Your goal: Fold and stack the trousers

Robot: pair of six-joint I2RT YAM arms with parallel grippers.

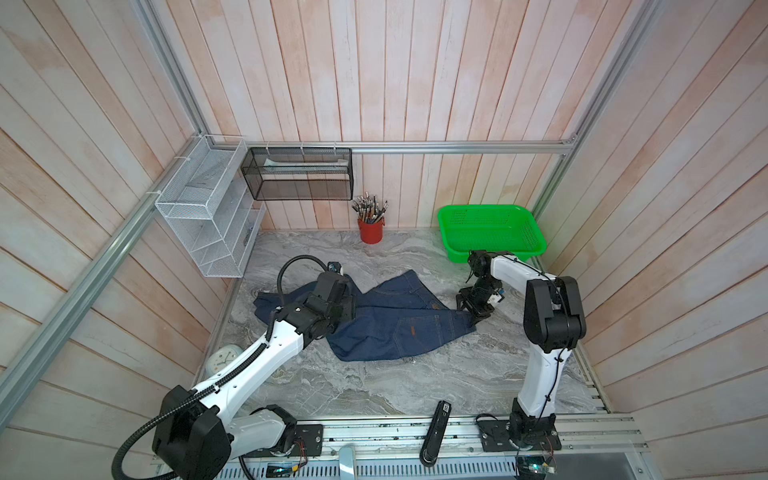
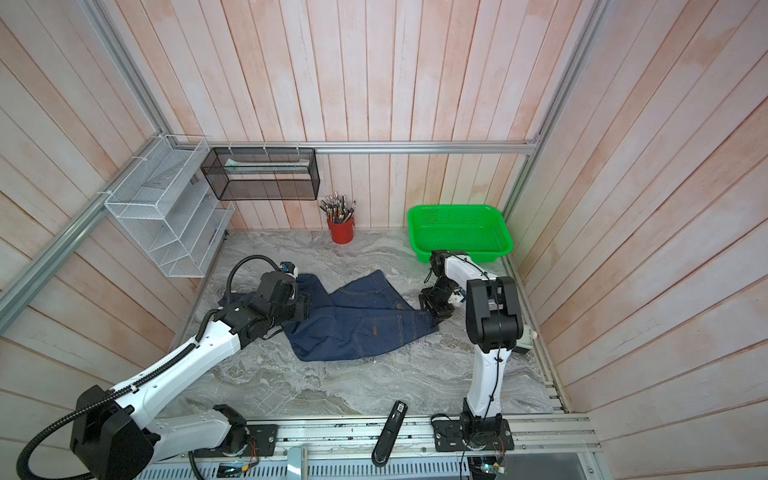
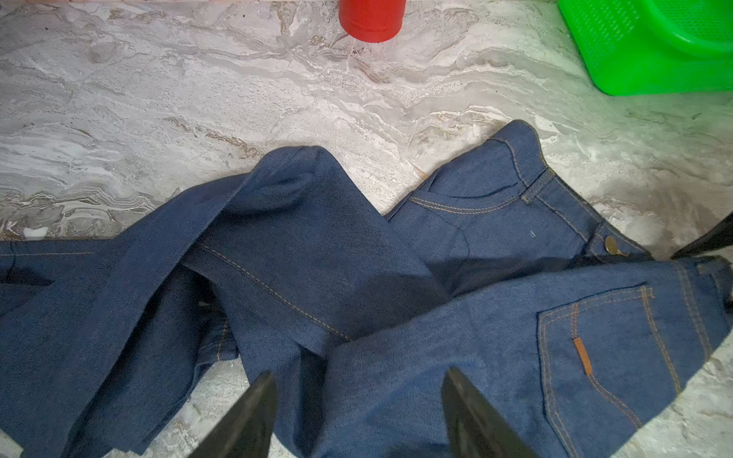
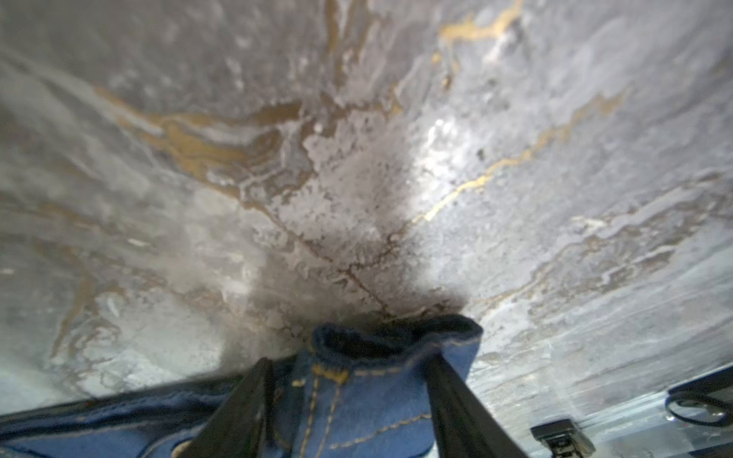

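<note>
The trousers [image 1: 386, 320] lie crumpled on the marble table [image 1: 415, 382]. Their long axis runs from one gripper to the other, with the waist end at the right gripper [image 4: 349, 359] and the legs reaching under and past the left gripper [image 3: 359, 372]. The left fingers [image 3: 254, 408] stand wide apart with nothing between them, poised over a fold of leg. Beyond their tips, off to one side, lie the back pocket [image 3: 603, 349] and the brass button [image 3: 611, 245] (the front of the waist lies spread open next to it). The right fingers [image 4: 456, 404] straddle the waistband corner [image 4: 396, 345], where the denim is humped up between them and touches both; whether they truly pinch it I cannot tell
</note>
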